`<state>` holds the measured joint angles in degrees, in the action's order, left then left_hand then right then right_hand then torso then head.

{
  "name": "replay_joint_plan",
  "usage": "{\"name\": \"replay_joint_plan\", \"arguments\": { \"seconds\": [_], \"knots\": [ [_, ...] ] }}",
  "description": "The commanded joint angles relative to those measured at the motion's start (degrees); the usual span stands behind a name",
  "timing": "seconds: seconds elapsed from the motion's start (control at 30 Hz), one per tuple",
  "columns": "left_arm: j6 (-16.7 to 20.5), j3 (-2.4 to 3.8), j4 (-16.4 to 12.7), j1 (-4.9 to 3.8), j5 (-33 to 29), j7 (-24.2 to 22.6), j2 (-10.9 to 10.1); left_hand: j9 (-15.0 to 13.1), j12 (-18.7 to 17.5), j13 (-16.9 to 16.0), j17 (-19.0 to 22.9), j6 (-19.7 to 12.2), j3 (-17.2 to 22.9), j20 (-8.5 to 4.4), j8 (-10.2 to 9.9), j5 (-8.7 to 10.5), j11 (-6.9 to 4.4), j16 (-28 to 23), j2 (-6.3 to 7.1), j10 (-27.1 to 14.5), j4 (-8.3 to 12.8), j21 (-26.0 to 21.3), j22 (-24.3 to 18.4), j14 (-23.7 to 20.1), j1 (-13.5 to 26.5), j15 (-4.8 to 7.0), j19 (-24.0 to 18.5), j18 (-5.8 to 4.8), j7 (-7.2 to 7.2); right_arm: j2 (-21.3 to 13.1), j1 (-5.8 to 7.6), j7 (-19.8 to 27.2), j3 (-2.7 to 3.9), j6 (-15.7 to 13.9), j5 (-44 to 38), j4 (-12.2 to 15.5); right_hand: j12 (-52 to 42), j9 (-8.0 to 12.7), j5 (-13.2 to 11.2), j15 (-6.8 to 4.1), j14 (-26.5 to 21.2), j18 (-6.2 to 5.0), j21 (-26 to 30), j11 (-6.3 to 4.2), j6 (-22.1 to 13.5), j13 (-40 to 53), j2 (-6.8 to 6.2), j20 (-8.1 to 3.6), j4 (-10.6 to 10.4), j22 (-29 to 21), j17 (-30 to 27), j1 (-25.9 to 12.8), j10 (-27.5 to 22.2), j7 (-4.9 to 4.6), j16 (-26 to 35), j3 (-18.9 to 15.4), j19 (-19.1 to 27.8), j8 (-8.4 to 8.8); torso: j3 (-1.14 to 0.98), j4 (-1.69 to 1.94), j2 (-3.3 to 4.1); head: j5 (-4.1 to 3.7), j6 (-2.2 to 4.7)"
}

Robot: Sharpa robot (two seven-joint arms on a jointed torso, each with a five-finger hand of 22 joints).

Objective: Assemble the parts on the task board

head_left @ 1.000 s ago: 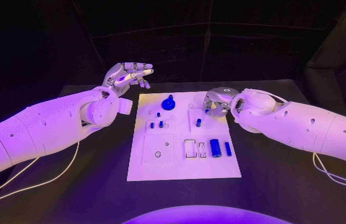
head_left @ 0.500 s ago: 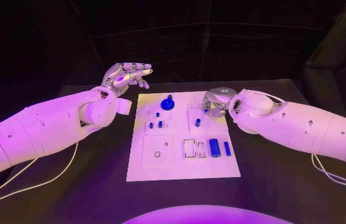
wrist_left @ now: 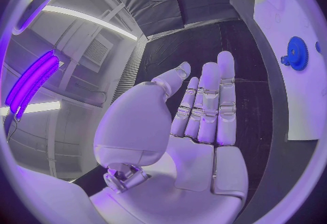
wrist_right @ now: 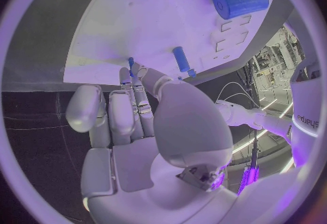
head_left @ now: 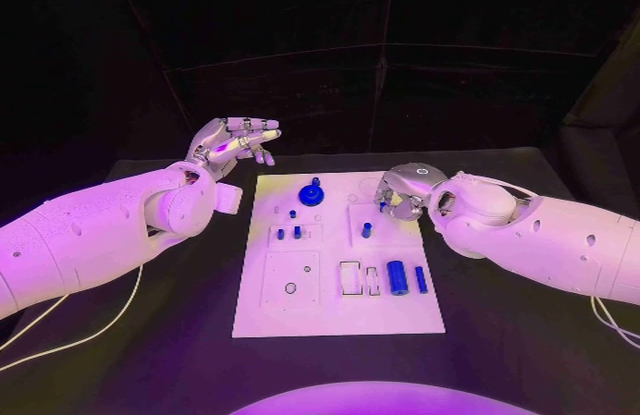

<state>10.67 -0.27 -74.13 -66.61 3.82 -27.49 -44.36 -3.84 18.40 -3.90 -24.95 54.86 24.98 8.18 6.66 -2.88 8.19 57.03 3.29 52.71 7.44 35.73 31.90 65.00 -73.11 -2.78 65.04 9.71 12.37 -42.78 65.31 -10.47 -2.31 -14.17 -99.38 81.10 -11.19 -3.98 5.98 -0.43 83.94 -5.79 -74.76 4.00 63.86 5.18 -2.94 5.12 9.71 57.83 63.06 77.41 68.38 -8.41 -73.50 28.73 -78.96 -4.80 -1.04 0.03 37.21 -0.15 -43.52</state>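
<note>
White task board (head_left: 267, 315) on a black counter (head_left: 160, 341), blue parts like the gear (head_left: 311, 193), plus silver robot hands (head_left: 238, 140) on white arms (head_left: 93, 235).

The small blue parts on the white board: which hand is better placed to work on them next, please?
Probably the right hand: it is over the far right part of the task board, fingertips at a small blue peg. The left hand is raised, open, off the board's far left corner.

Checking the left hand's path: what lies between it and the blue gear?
Only bare black table and white board edge separate the left hand from the blue gear, per the head view.
</note>
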Motion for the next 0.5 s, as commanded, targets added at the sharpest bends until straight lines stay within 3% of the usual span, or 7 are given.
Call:
{"name": "replay_joint_plan", "arguments": {
  "seconds": [0.03, 0.33, 0.5],
  "knots": [
    [0.0, 0.05, 0.1, -0.10, 0.3, -0.3, -0.1, 0.0, 0.2, 0.0, 0.1, -0.2, 0.1, -0.04, 0.3, -0.19, 0.09, -0.4, -0.32, -0.5, 0.3, -0.3, -0.1, -0.3, -0.4, 0.02, -0.5, 0.76, 0.05, -0.8, 0.17, -1.7, 0.11, -4.9, -0.5, 1.6, 0.3, 0.0, -0.5, -0.49, 1.9, -0.01, -0.3, 0.00, 0.4, -0.1, -0.06, 0.00, -0.1, 0.1, 0.0, -0.6, 0.4, 0.02, -0.3, 0.5, -0.3, 0.35, 0.01, 0.01, -0.03, 0.03, 0.08],
    [0.1, 0.05, 0.2, -0.11, 0.3, -0.3, -0.2, 0.0, 0.2, 0.0, 0.1, -0.2, 0.1, -0.04, 0.3, -0.19, 0.11, -0.4, -0.30, -0.5, 0.3, -0.3, -0.1, -0.4, -0.4, 0.01, -0.5, 0.76, 0.07, -3.2, 0.51, -2.2, 1.55, -7.0, 0.9, 6.0, 0.3, 0.0, -0.7, -0.49, 1.9, 0.02, -0.4, 0.00, 0.5, -0.1, -0.28, 0.00, -0.1, 0.3, 0.2, -0.8, 0.5, 0.02, -0.5, 0.9, -0.3, 0.39, 0.02, -0.04, -0.03, 0.23, 0.22],
    [0.0, 0.05, 0.4, -0.11, 0.3, -0.3, 0.0, 0.0, 0.3, 0.0, 0.2, -0.2, 0.0, -0.04, 0.3, -0.19, 0.12, -0.4, -0.29, -0.5, 0.3, -0.3, -0.1, -0.4, -0.4, 0.01, -0.5, 0.76, 0.08, -4.1, 0.62, -1.5, 2.30, -8.1, 2.5, 10.5, 0.3, 0.0, -0.7, -0.50, 1.9, 0.03, -0.5, -0.01, 0.5, -0.2, -0.33, -0.01, 0.0, 0.3, 0.3, -0.8, 0.5, 0.03, -0.5, 1.1, -0.4, 0.40, -0.11, -0.12, 0.02, 0.67, 0.19]
  ]
}}
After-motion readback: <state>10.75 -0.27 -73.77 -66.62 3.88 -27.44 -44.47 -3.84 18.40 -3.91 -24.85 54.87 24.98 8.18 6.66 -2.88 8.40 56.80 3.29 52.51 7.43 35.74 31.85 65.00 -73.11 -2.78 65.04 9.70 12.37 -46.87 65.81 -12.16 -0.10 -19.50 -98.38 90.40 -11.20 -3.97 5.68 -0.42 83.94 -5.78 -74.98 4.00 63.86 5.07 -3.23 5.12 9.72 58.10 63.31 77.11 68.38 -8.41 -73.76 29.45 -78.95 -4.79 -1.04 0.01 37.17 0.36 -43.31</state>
